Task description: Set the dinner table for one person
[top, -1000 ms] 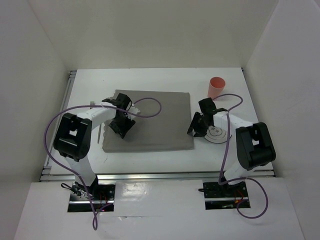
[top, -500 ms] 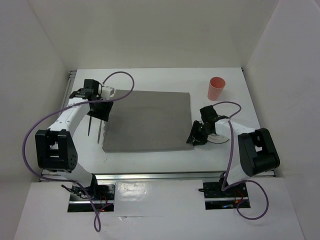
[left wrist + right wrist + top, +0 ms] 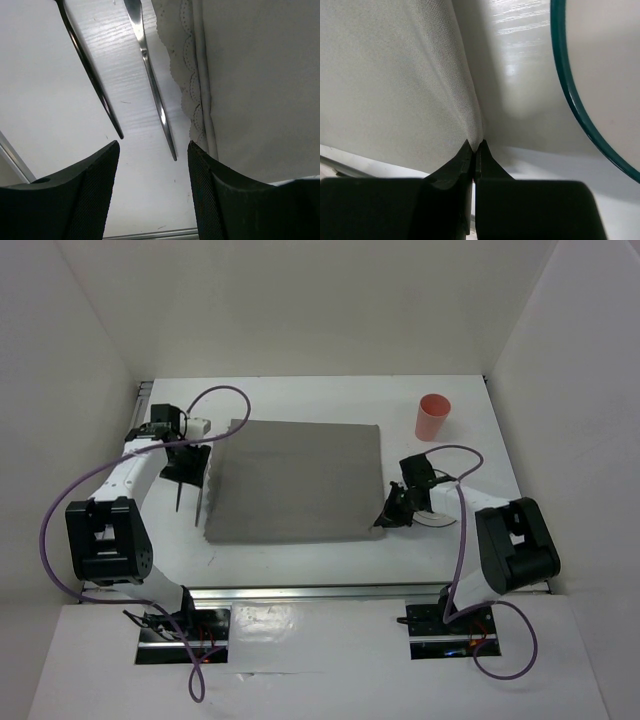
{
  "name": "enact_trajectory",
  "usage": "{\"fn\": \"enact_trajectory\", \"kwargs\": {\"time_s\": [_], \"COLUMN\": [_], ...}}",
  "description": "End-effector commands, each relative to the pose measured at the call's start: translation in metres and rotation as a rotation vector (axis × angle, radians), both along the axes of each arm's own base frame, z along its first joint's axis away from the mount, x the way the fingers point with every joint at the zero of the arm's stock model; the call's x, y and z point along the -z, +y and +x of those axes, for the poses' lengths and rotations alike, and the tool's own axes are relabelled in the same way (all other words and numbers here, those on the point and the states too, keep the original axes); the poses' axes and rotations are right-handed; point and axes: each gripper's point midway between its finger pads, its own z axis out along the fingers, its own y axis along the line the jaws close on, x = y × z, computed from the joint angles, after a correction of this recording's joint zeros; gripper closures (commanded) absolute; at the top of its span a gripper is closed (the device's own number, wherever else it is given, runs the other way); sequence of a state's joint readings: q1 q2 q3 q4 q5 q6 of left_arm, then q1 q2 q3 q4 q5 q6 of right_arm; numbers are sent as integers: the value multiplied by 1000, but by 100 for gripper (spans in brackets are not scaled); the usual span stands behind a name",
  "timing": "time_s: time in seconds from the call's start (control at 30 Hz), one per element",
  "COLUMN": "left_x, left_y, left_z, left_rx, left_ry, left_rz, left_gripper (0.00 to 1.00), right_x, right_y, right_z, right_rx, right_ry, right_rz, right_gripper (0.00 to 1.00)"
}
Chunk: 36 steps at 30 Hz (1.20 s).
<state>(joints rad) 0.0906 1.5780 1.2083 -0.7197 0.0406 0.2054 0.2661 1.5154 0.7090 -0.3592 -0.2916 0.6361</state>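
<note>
The white dinner table (image 3: 300, 400) carries a grey cloth placemat (image 3: 295, 480) in its middle. My right gripper (image 3: 386, 517) is low at the mat's near right corner and shut on the cloth's edge (image 3: 476, 135), which pinches up between the fingers. A white plate with a teal rim (image 3: 605, 75) lies just right of it, half under the arm (image 3: 437, 516). My left gripper (image 3: 190, 468) hangs open over bare table (image 3: 150, 200) beside the mat's left edge, holding nothing. Two metal utensils (image 3: 150, 75) (image 3: 90, 70) lie ahead of its fingers.
A salmon cup (image 3: 433, 417) stands upright at the back right. A scalloped white lace border (image 3: 182, 75) shows along the placemat's left edge. White walls enclose the table on three sides, and a metal rail (image 3: 300, 592) runs along the near edge.
My left arm swung off the placemat to its left edge, still open. My right gripper dropped to the mat's near right corner and shut on the cloth.
</note>
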Motion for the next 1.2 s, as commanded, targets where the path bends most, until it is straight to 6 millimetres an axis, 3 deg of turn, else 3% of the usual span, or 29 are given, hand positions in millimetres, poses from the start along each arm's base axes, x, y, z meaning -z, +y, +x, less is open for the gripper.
{"fn": "enact_trajectory", "kwargs": {"time_s": [0.0, 0.27, 0.43, 0.5, 0.57, 0.67, 0.73, 0.77, 0.83, 0.9, 0.97, 1.0, 1.03, 1.07, 1.1, 1.17], "left_x": [-6, 0, -3, 1, 1, 4, 4, 4, 4, 3, 3, 3, 7, 7, 10, 13], "left_y": [-1, 2, 1, 1, 1, 0, 0, -2, -4, -7, -7, -8, -8, -8, -8, -10], "left_z": [-1, -2, 1, -3, -3, -5, -5, -5, -5, -2, -2, -2, -2, -2, -3, -3], "left_rx": [0, -2, 2, 2, 2, 2, 2, 7, 12, 20, 20, 23, 23, 23, 23, 26], "left_ry": [-31, -20, -30, -18, -18, -9, -9, -10, -11, -13, -13, -14, -2, -2, 9, 17], "left_rz": [-13, -9, -17, -18, -18, -19, -19, -30, -40, -58, -58, -66, -68, -68, -69, -79], "left_gripper": [36, 36, 36, 36, 36, 36, 36, 36, 36, 36, 36, 36, 36, 36, 36, 36], "right_x": [5, 4, 0, -10, -27, -50, -77, -85, -105, -114, -126, -124, -108, -110, -93, -82], "right_y": [-20, -42, -44, -37, -30, -38, -46, -59, -78, -105, -112, -118, -120, -122, -121, -120], "right_z": [-3, -10, -10, -6, -3, -2, 4, 9, 16, 6, -3, -8, -21, -27, -37, -41], "right_rx": [69, 106, 109, 65, 37, 67, 111, 167, 317, 557, 672, 803, 872, 935, 1023, 1102], "right_ry": [-21, 0, 5, -20, -53, -93, -136, -156, -175, -149, -190, -173, -132, -150, -98, -87], "right_rz": [-78, -109, -97, -63, -19, -55, -92, -145, -165, -162, -103, -75, -71, -37, -4, 46], "right_gripper": [100, 100, 100, 75, 36, 25, 8, 0, 0, 0, 0, 0, 0, 0, 0, 0]}}
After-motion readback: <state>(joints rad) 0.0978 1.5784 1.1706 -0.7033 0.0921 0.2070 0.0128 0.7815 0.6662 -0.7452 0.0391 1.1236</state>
